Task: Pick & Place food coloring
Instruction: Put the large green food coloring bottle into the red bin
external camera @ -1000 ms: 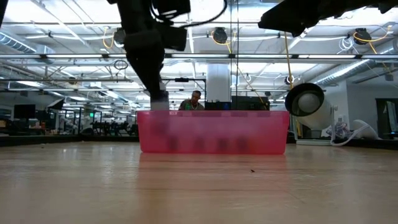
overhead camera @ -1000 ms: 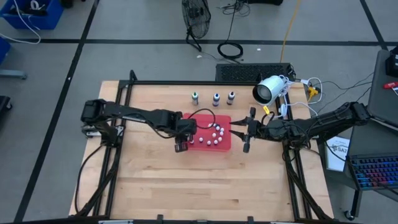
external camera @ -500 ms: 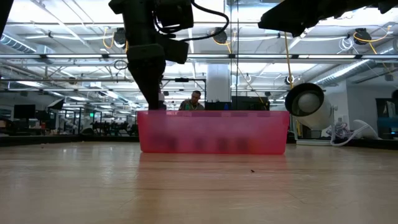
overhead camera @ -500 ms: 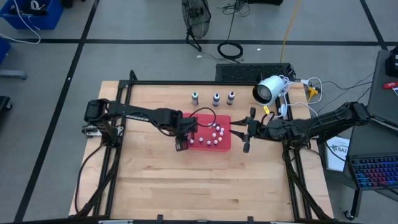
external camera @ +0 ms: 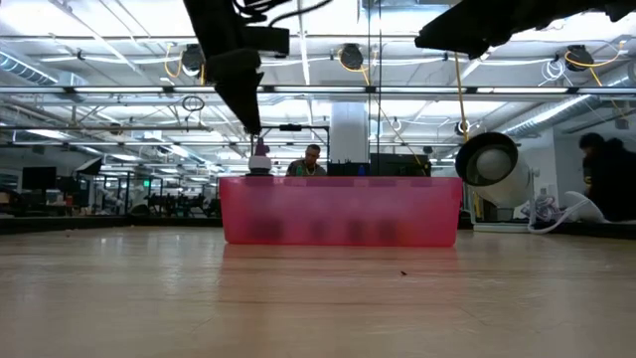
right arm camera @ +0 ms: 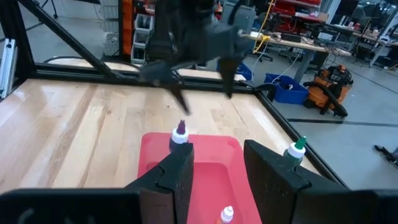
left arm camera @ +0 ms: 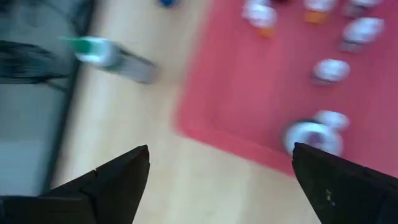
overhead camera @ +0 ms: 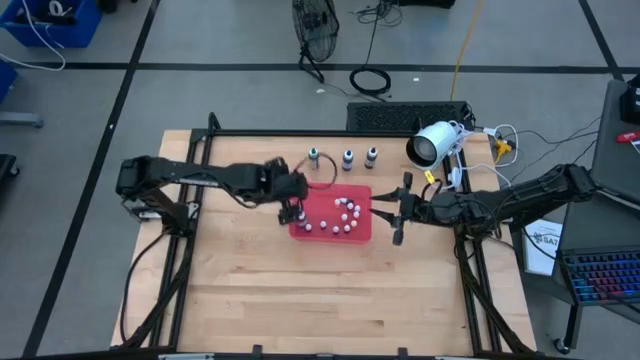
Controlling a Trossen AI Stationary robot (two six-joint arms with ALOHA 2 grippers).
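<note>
The pink tray [overhead camera: 358, 236] sits mid-table. One food coloring bottle with a purple top [right arm camera: 180, 134] stands upright in the tray's left end, its top showing over the rim [external camera: 259, 160]. Three more bottles [overhead camera: 313, 156] [overhead camera: 347, 158] [overhead camera: 371, 156] stand in a row on the wood beyond the tray. My left gripper [overhead camera: 291, 207] hangs open just above the purple-topped bottle [left arm camera: 311, 135], touching nothing. My right gripper [overhead camera: 382, 211] waits level at the tray's right end, its fingers [right arm camera: 177, 171] apart with nothing between them.
Several small white pieces [overhead camera: 343, 214] lie inside the tray. A white cylinder-shaped device [overhead camera: 433, 144] and cables sit at the far right corner. Bare wood stretches toward the near edge [overhead camera: 330, 300]. A person [external camera: 312, 159] shows in the room beyond the table.
My left gripper has opened and let go of the purple-topped bottle, which now stands in the tray's left end. The gripper has then risen clear of the tray's rim and drawn back a little toward the table's left and far side.
</note>
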